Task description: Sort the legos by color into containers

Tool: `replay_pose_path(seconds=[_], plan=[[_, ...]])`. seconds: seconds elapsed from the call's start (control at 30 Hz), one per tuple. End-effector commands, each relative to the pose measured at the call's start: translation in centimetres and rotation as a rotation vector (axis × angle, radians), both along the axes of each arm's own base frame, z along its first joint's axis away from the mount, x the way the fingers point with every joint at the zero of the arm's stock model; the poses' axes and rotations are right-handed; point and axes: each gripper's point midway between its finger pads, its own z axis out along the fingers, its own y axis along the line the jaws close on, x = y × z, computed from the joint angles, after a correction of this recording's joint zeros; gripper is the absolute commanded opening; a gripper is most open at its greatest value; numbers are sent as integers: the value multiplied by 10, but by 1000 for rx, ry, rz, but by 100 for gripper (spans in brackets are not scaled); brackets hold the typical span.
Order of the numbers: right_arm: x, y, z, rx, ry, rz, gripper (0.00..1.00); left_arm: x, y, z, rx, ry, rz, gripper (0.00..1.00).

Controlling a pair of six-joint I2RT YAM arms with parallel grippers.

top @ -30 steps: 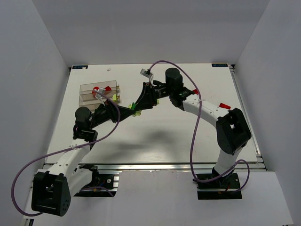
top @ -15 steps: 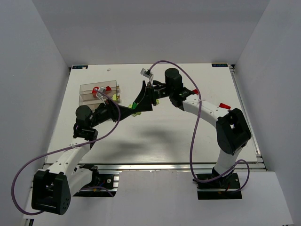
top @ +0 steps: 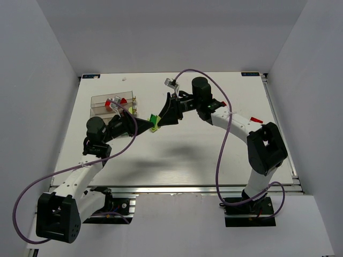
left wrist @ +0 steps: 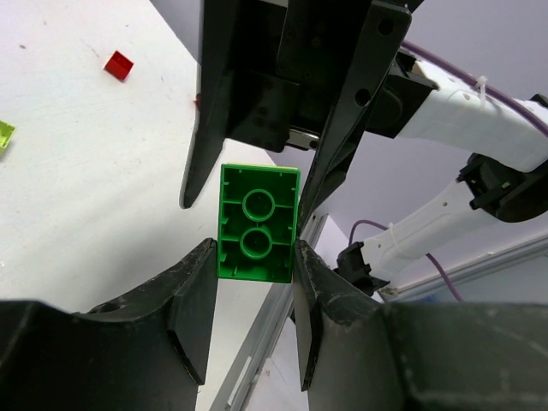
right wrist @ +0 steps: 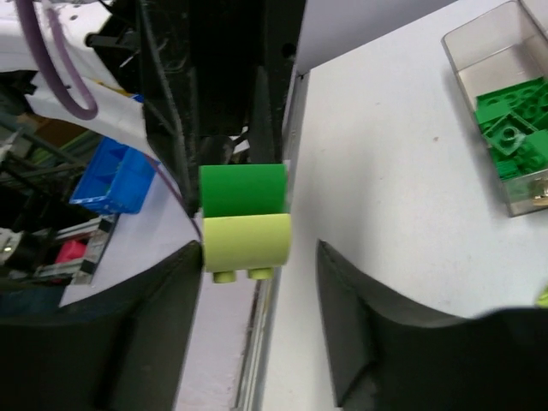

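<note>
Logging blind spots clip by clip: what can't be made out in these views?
Top view: tray contents, too small and partly behind the left arm.
Left wrist view: lime brick, hidden behind the green brick.
Right wrist view: tray cut off by the right edge; only a part with green bricks shows.

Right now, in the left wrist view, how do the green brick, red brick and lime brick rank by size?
1. Green brick, but nearest the camera.
2. Red brick.
Lime brick: cut off at the edge, unranked.
</note>
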Motion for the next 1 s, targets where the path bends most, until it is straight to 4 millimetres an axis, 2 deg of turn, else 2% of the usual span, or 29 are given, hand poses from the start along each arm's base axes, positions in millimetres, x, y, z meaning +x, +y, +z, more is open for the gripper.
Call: replay_pose_path(seconds=[0.0,0.13,0.17,0.27,0.37,0.4,0.43,0.53,0.8,0.83,0.87,0.9,0.93,0.97], plan=[[-5,-3,17,50,-61,36,58,1,-1,16,1,-57,-3,0],[-5,-2,21,69,-66,48,36,1,-1,14,1,-52,0,0],[-5,-2,20,70,-62,57,26,1,0,14,3,-55,2,0],[-6,-1,22,76,-59,66,10,5,2,12,19,-55,29,0],[-3,-2,20,74,-57,60,2,16,16,5,46,-25,109,0],[-2,-3,19,73,-54,57,2,18,21,3,48,-13,131,0],[1,-6,18,72,-55,51,1,24,35,3,46,-15,181,0],[7,-11,12,64,-45,43,0,31,51,2,67,-19,257,0],[19,-13,-1,28,-45,17,0,46,72,5,91,-15,368,0],[30,-9,-7,3,-51,-32,0,50,76,9,109,-48,393,0],[39,-6,-12,-22,-66,-61,0,52,80,0,136,-4,421,0],[48,-2,-18,-33,-160,-78,0,58,91,-6,171,46,496,0],[72,3,-28,-98,-229,-148,0,57,99,-18,223,92,537,0],[80,5,-33,-147,-205,-185,0,65,108,-12,237,73,600,0]])
